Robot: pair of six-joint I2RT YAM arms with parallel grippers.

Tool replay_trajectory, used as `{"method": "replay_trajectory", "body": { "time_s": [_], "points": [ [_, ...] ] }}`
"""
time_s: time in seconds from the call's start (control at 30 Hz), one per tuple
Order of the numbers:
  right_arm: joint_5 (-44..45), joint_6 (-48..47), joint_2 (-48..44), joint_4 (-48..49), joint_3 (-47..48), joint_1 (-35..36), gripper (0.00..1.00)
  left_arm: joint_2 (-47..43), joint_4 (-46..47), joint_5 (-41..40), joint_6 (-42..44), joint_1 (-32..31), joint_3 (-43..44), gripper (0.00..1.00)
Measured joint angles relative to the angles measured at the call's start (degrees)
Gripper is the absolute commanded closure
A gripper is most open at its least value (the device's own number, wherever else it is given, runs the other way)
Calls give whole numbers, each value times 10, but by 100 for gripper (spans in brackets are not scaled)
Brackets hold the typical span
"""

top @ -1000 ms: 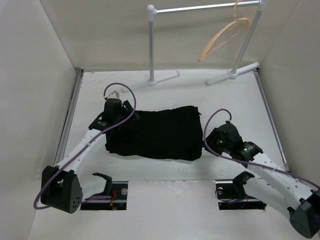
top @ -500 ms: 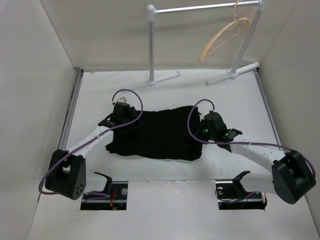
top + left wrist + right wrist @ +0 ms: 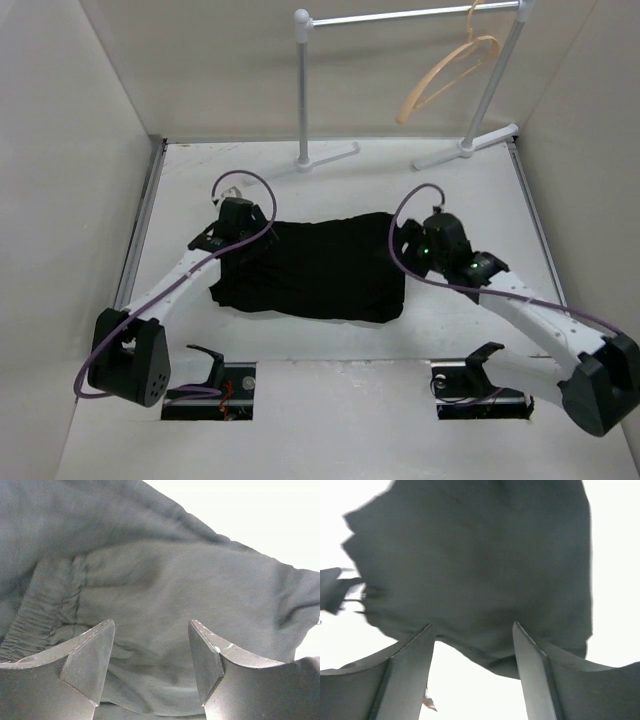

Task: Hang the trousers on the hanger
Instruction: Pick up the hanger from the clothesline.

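The black trousers (image 3: 315, 265) lie folded flat in the middle of the white table. The light tan hanger (image 3: 447, 72) hangs by its hook from the white rail at the back right. My left gripper (image 3: 237, 232) is open at the trousers' far left corner; in the left wrist view its fingers straddle smooth cloth beside the gathered waistband. My right gripper (image 3: 412, 245) is open at the trousers' far right corner; in the right wrist view the cloth edge (image 3: 485, 645) lies between its open fingers.
A white metal rail stand (image 3: 302, 90) with two feet stands at the back of the table. Beige walls close in the left, right and back. The arm bases and two dark slots sit at the near edge (image 3: 220, 385).
My right arm shifted a little toward the trousers' far right corner. My left gripper shifted a little along the trousers' far left corner. The trousers stayed flat.
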Motion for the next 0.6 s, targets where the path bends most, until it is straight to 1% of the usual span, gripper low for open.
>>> {"method": "replay_trajectory", "body": {
  "time_s": [0.03, 0.07, 0.1, 0.13, 0.17, 0.2, 0.27, 0.3, 0.33, 0.37, 0.4, 0.43, 0.47, 0.53, 0.6],
  "points": [
    [0, -11, -17, -12, 23, -9, 32, -6, -7, -4, 2, 0, 14, 43],
    [0, -23, -33, -23, 50, -21, 38, -10, -12, -7, 5, 0, 28, 45],
    [0, -36, -44, -30, 76, -36, 50, -13, -19, -11, 8, -1, 46, 47],
    [-1, -50, -50, -37, 103, -51, 67, -13, -24, -15, 11, -3, 64, 52],
    [-3, -65, -49, -44, 132, -66, 81, -12, -30, -21, 16, -5, 83, 59],
    [-6, -82, -43, -51, 166, -84, 87, -9, -36, -24, 20, -10, 101, 66],
    [-10, -112, -12, -65, 245, -117, 89, 2, -48, -29, 31, -25, 135, 77],
    [-11, -129, 10, -68, 291, -131, 87, 10, -53, -32, 36, -35, 151, 81],
    [-11, -146, 35, -68, 339, -144, 82, 19, -57, -36, 42, -46, 165, 83],
    [-11, -159, 58, -65, 381, -155, 73, 27, -61, -38, 47, -57, 175, 83],
    [-12, -171, 83, -62, 424, -168, 62, 33, -64, -41, 51, -66, 181, 82],
    [-14, -181, 107, -57, 463, -179, 50, 38, -66, -45, 54, -75, 185, 81],
    [-16, -188, 129, -53, 498, -188, 42, 43, -69, -47, 57, -83, 186, 79],
    [-23, -202, 178, -45, 568, -208, 32, 48, -79, -51, 60, -99, 186, 76],
    [-31, -209, 227, -37, 627, -225, 28, 49, -85, -52, 61, -108, 184, 74]
  ]
}}
